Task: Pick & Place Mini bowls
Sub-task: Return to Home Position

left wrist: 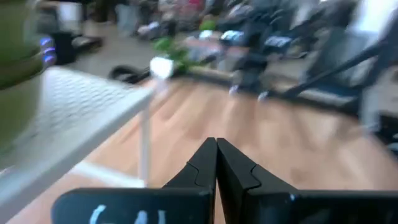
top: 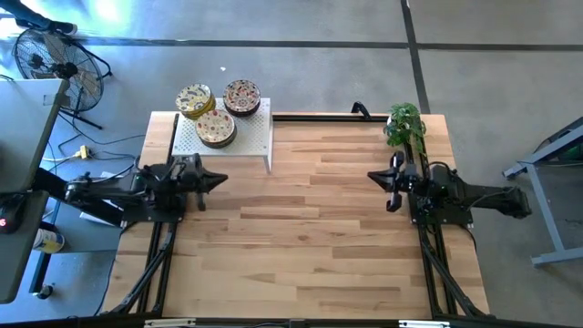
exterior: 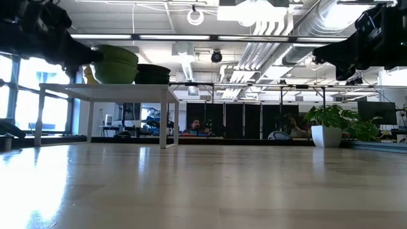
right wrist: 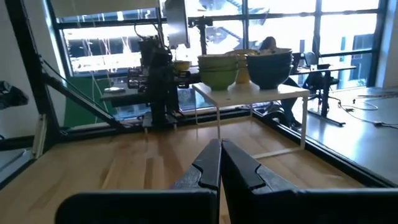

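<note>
Bowls [top: 219, 111] are shown in three stacks on a white rack [top: 260, 138] at a corner of the tabletop [top: 319, 237]. Both hands are clenched and empty: left hand [top: 221, 180] near the rack, right hand [top: 372, 177] well apart. Stacking is judged finished; only arm parking is called for.

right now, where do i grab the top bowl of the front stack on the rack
Probably the top bowl by its arm-side rim, from above with the left gripper: it sits rim up, and the other two stacks crowd its far side.
</note>
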